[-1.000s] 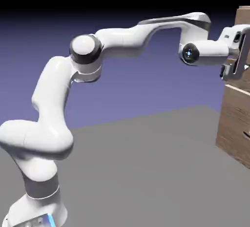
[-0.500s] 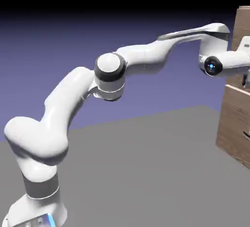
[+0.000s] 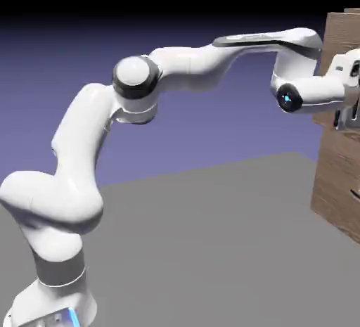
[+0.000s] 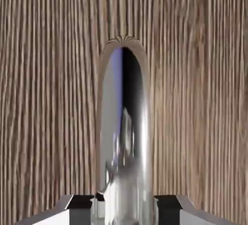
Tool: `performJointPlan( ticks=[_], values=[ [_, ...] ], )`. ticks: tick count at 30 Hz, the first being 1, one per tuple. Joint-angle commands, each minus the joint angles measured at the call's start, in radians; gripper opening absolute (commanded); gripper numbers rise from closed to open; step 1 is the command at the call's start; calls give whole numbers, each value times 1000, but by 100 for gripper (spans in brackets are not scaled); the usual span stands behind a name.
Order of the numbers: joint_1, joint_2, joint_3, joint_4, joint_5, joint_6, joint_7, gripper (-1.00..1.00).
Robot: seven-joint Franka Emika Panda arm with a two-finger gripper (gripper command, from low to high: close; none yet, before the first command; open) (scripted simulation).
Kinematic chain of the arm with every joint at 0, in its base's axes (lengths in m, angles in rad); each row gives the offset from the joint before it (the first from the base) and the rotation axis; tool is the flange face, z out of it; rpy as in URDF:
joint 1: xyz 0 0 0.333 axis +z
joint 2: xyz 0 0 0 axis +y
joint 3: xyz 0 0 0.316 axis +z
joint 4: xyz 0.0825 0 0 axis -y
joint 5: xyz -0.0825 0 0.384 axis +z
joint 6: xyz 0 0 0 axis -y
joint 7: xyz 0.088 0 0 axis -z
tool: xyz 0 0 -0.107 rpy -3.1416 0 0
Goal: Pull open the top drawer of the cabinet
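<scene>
My one claw (image 4: pixel 124 215) is clamped on the single shiny handle (image 4: pixel 123 122) of the top drawer (image 3: pixel 340 65), one of two drawer fronts showing on the cabinet (image 3: pixel 337 185).

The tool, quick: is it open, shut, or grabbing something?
Tool: shut on the shiny curved metal handle of the brown wood-grain top drawer.

Side view beside arm—hand view hugs the cabinet (image 3: pixel 339 150).
</scene>
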Motion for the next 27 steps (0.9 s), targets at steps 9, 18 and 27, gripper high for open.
performJointPlan(
  ticks=[9,18,27],
  values=[
    [302,189,-196,-309,26,-45,-192,-100],
    [628,255,-484,-519,23,-76,-267,-100],
    [951,211,-801,-718,-6,-119,-264,-100]
  ],
)
